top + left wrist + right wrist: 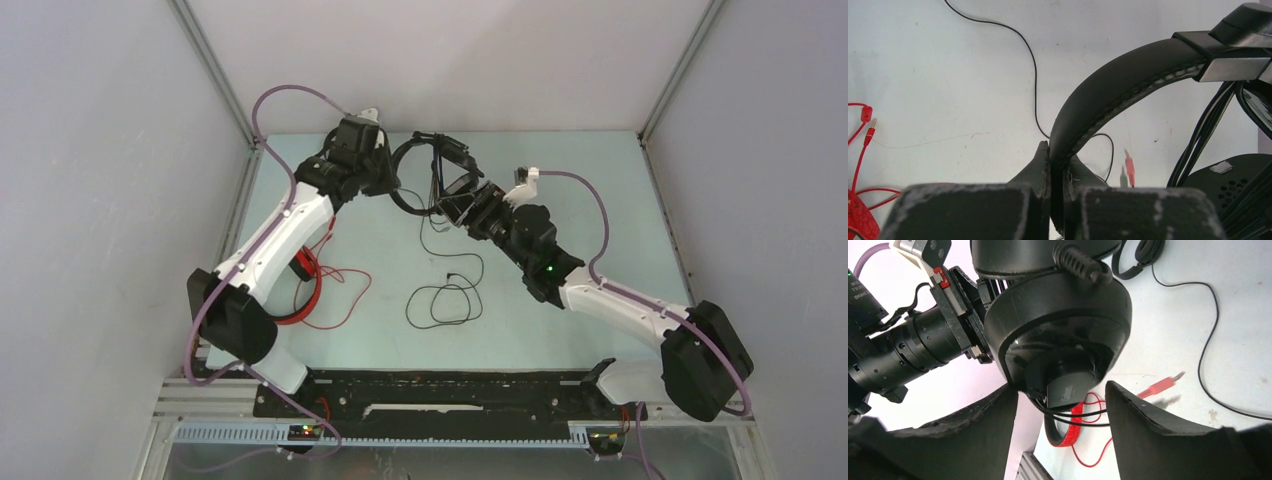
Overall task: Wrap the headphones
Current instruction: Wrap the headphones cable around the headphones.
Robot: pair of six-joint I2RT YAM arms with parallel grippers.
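Note:
The bulky black headset [432, 165] is held off the table at the far middle. My left gripper [388, 186] is shut on its padded headband [1118, 85], the jaws [1058, 167] pinching the band's lower end. My right gripper [464, 207] is open, its fingers [1062, 390] straddling the underside of an earcup [1058, 325]; two strands of black cable cross the gap. The rest of the cable [445, 295] trails in loops on the table. The red headset [302, 280] lies under my left arm and also shows in the right wrist view [1068, 435]. A slim black headset [1143, 255] lies on the table.
The red cable [345, 285] sprawls on the table right of the red headset, its plug end [868, 132] showing in the left wrist view. A pink plug [1163, 385] lies near the black cable. Grey walls close in on both sides and the back.

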